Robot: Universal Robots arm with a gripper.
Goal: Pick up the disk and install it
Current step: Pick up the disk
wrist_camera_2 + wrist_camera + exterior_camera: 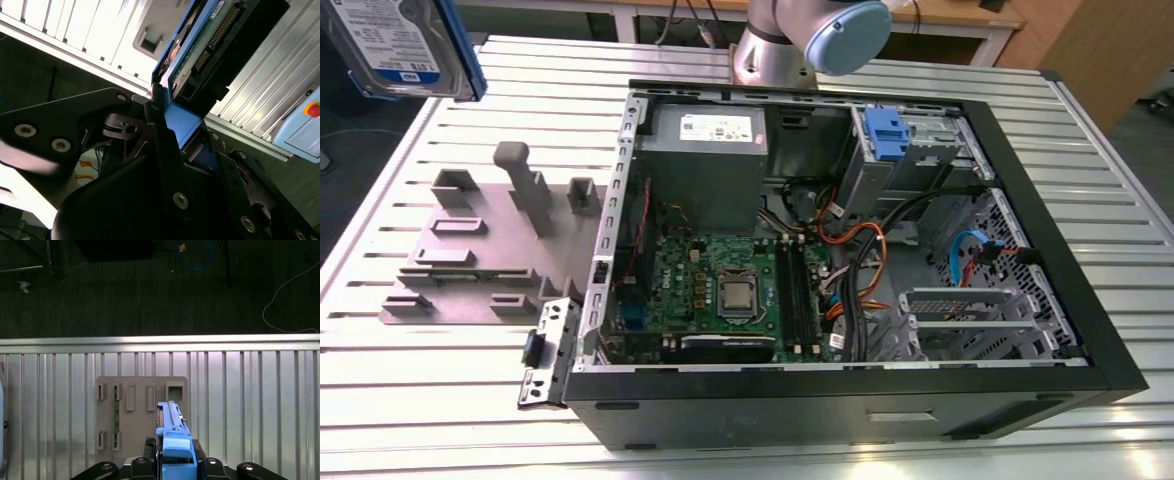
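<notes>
I have the disk (394,40) up off the surface (440,400). It hangs at the exterior view's upper left, with its white and blue label facing that camera and the blue bracket framing its edge.

The tool (175,460) is clenched on the disk. In the first wrist view the black fingers (149,456) sit one on each side of the blue bracket, and the disk (171,422) stands edge-on, straight out from between them. In the second wrist view the tool (182,132) grips the bracket at its near end. The disk (200,52) reaches away from it, with its green board and connector row showing.

Below the disk in the first wrist view lies the grey fixture plate (140,415) with its slots, flat on the slatted surface. In the exterior view that plate (467,260) lies just beside the open computer case (854,400), on the exterior view's left of it. The disk is well apart from the case, out beyond the plate. The arm (787,45) rises behind the case's far wall.
</notes>
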